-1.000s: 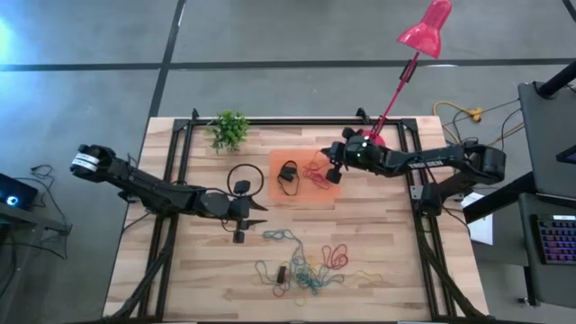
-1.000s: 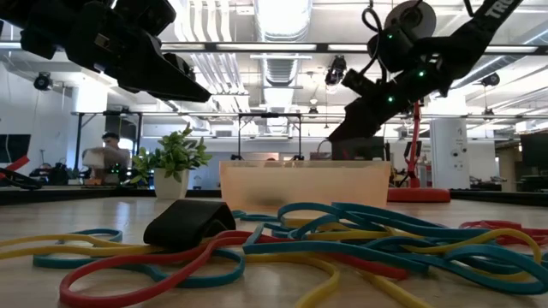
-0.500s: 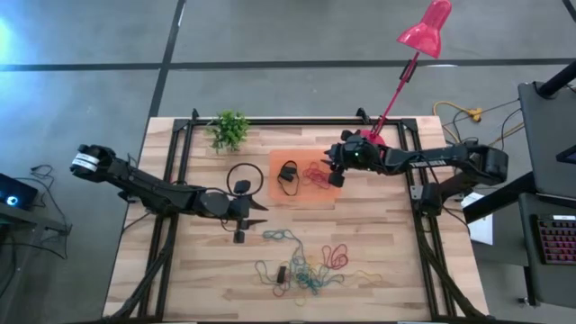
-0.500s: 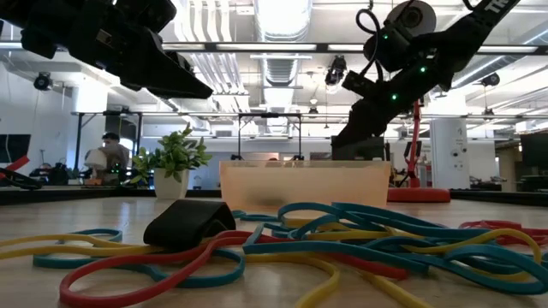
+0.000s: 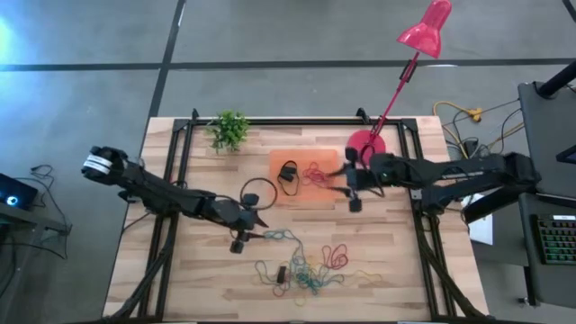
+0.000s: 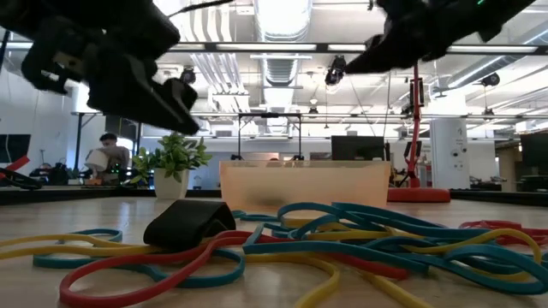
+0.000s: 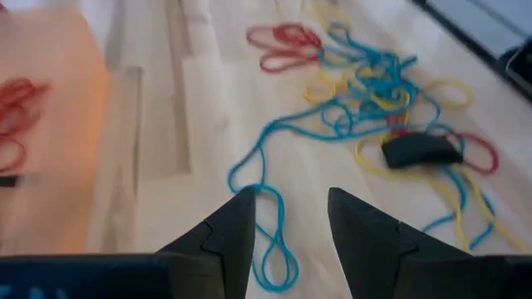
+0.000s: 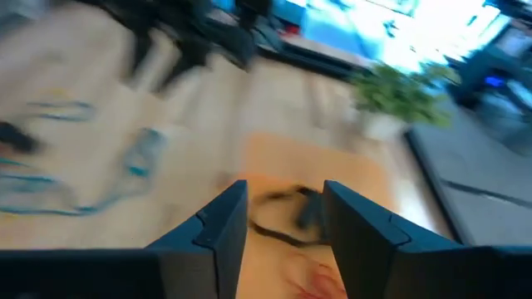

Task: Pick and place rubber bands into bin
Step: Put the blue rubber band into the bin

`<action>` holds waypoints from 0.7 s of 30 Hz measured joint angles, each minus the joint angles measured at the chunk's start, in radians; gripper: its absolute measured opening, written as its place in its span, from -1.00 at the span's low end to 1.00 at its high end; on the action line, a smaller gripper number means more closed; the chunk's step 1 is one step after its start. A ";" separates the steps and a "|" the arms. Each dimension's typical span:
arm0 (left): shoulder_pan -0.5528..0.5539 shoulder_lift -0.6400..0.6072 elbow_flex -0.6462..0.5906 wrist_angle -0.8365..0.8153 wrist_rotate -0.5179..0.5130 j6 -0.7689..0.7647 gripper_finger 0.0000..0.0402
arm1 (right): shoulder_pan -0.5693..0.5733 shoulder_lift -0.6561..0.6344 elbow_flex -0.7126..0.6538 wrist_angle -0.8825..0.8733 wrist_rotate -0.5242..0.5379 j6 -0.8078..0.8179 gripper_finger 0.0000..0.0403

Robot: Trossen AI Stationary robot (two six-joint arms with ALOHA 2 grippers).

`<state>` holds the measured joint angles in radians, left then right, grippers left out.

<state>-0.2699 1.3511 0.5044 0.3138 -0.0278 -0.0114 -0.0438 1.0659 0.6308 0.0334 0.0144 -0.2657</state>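
The orange bin (image 5: 304, 192) sits at the table's far middle with a black band (image 5: 288, 175) and red rubber bands (image 5: 315, 173) lying in it. More rubber bands (image 5: 306, 266) lie in a loose pile near the front edge. A long blue one (image 7: 266, 195) stretches from the pile toward the bin. My left gripper (image 5: 258, 230) hovers open over that blue band's looped end, a finger (image 7: 237, 220) on either side in the wrist view. My right gripper (image 5: 342, 184) is open at the bin's right end, above the table; its wrist view (image 8: 285, 195) looks across the bin.
A small potted plant (image 5: 229, 129) stands at the far left. The red lamp's base (image 5: 364, 142) sits just right of the bin. A black block (image 7: 420, 152) lies among the piled bands. A person (image 6: 107, 154) is far back in the room.
My right gripper has pulled away from over the bin toward the table's right and near side, moving fast and rising in the low view. The red bands stay in the bin. My left gripper has moved down toward the blue band's end.
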 joint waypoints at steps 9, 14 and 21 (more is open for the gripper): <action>0.000 0.197 0.071 0.013 0.008 0.031 -0.32 | 0.288 -0.070 -0.003 -0.028 0.057 0.106 -0.39; 0.000 0.257 0.111 0.016 0.009 0.044 -0.32 | 0.389 -0.069 -0.003 -0.028 0.163 0.115 -0.44; 0.000 0.328 0.140 0.014 0.009 0.044 -0.32 | 0.436 -0.062 -0.004 -0.019 0.196 0.140 -0.47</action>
<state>-0.2695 1.6794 0.6448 0.3281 -0.0185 0.0330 0.3917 1.0039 0.6270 0.0142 0.2104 -0.1257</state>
